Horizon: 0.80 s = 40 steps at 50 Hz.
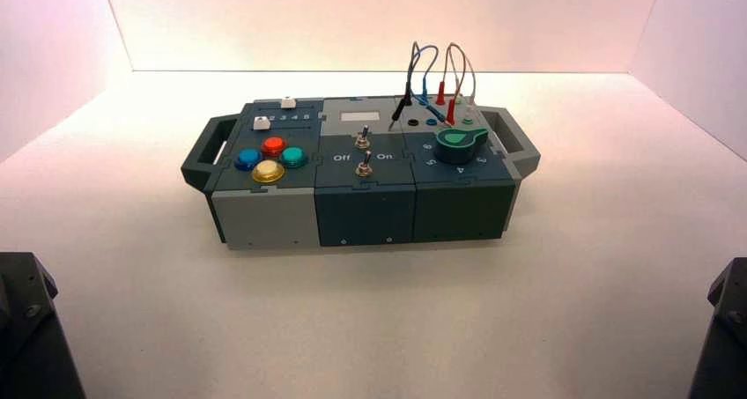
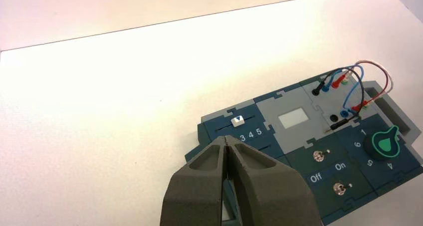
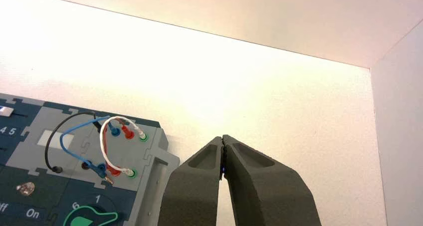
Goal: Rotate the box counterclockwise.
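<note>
The box [image 1: 361,201] stands mid-table, its long side facing me, with a dark handle [image 1: 204,148] at its left end and a grey handle [image 1: 515,135] at its right. Its top carries coloured push buttons [image 1: 273,144] on the left, two toggle switches [image 1: 362,167] in the middle, a green dial [image 1: 462,144] and looped wires [image 1: 440,73] on the right. My left gripper [image 2: 227,138] is shut and empty, held back well short of the box's [image 2: 299,136] left end. My right gripper [image 3: 222,137] is shut and empty, off the box's [image 3: 30,151] right handle [image 3: 159,176].
The white table [image 1: 370,311] is closed in by pale walls [image 1: 379,20] at the back and both sides. Dark arm parts sit at the near left corner [image 1: 26,328] and near right corner [image 1: 727,328].
</note>
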Motion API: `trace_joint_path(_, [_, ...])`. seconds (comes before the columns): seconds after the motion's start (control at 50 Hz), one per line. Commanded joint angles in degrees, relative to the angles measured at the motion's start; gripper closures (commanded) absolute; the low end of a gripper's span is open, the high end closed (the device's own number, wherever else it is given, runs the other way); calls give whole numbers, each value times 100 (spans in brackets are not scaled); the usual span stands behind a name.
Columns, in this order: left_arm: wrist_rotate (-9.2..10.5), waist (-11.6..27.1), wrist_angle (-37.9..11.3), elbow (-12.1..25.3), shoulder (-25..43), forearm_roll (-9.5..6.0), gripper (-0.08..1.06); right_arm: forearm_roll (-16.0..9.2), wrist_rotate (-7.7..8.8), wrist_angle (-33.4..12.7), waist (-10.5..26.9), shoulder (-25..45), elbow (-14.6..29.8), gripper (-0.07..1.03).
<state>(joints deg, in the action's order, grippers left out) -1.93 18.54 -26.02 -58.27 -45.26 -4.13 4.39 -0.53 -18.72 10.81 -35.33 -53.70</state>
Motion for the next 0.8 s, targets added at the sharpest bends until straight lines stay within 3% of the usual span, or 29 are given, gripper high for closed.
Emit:
trace_joint_path(0.02, [-26, -9, 62, 141, 44, 0, 101, 0, -9, 26, -9, 18, 141, 99])
trace_joint_path(0.5, [-62, -18, 79, 132, 105, 18, 101, -26, -9, -149, 88, -18, 149, 99])
trace_joint_path(0.74, [-62, -18, 246, 202, 422, 18, 101, -141, -44, -712, 984, -202, 185, 99])
trace_joint_path(0.8, [-53, -18, 246, 246, 563, 0, 101, -299, -105, -914, 1257, -211, 193, 99])
